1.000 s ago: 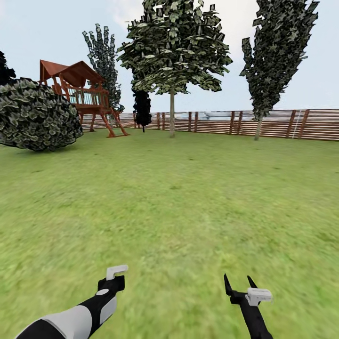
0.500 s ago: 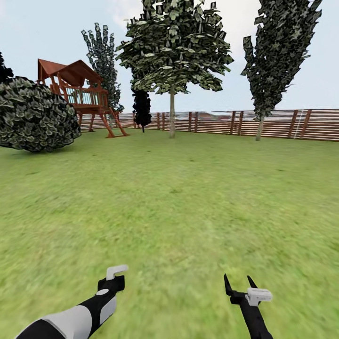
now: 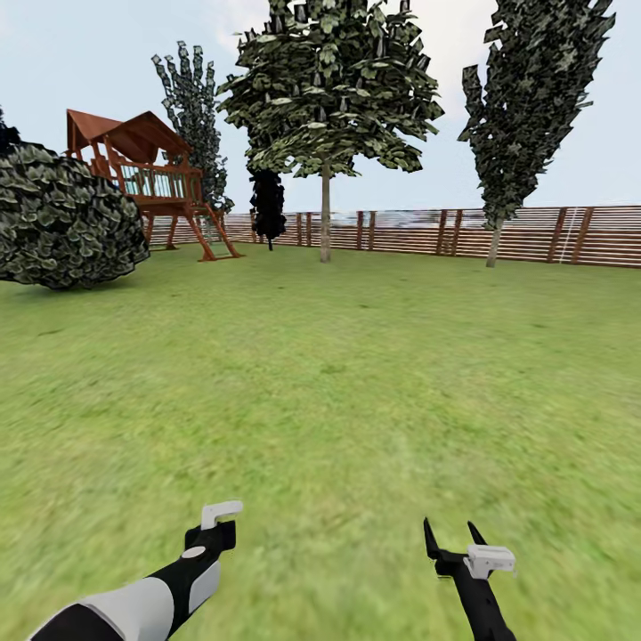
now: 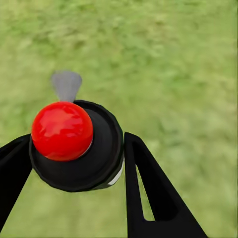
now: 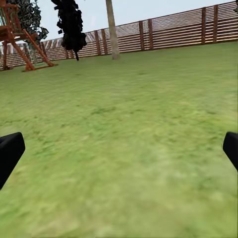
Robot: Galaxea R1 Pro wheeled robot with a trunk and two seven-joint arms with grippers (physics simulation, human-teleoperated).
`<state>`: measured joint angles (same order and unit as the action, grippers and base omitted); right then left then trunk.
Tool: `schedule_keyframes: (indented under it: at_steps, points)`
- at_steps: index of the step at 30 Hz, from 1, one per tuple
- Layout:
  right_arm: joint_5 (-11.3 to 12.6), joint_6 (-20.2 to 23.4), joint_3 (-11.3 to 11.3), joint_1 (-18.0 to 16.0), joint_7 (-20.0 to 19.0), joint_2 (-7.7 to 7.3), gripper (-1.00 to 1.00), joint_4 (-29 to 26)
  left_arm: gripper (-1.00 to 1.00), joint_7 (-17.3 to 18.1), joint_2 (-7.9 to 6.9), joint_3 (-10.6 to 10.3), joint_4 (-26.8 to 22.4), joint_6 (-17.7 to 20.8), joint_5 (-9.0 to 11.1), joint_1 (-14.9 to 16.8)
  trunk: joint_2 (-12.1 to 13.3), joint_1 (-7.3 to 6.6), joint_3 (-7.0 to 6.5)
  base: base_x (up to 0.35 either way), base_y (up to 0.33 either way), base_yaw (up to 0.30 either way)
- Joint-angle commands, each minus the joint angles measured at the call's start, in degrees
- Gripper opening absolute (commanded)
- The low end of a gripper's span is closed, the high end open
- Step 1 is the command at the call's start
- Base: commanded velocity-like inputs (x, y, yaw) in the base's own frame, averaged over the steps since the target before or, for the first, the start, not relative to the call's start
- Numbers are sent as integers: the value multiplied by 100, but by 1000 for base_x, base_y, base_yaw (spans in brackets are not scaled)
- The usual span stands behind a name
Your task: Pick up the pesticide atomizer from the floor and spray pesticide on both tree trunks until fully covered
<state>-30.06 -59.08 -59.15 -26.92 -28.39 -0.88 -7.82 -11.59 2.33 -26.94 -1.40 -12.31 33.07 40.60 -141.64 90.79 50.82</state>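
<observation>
Grass floor (image 3: pixel 338 383) fills the lower frame; left pincer (image 4: pixel 74 163) pinches the pesticide atomizer (image 4: pixel 77 146), black with a red knob, at lower left; right pincer (image 3: pixel 454 537) at lower right stands spread, holding nothing; two trees (image 3: pixel 326 98) rise before the wooden fence (image 3: pixel 516 233) at the upper edge; a wooden play tower (image 3: pixel 142 178) and a round bush (image 3: pixel 62 218) stand upper left.

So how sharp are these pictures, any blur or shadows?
Head view: near grass smeared, fence and trees crisp, flat light. Left wrist view: red-topped black sprayer sharp with a highlight, lawn blurred. Right wrist view: foreground grass soft, fence clear.
</observation>
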Motion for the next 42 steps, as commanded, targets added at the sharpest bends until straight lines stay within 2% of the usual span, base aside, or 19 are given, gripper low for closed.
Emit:
schedule_keyframes:
  at_steps: [1, 42]
  points:
    - [0, 1, 0, -1, 2, 0, 100, 0, -100, -1, 2, -5, -1, 0, -3, 0, 0, 0, 0, 337, 0, 0]
    - [0, 1, 0, -1, 0, 0, 100, 0, -100, -1, 1, -5, -1, 0, -3, 0, 0, 0, 0, 337, 0, 0]
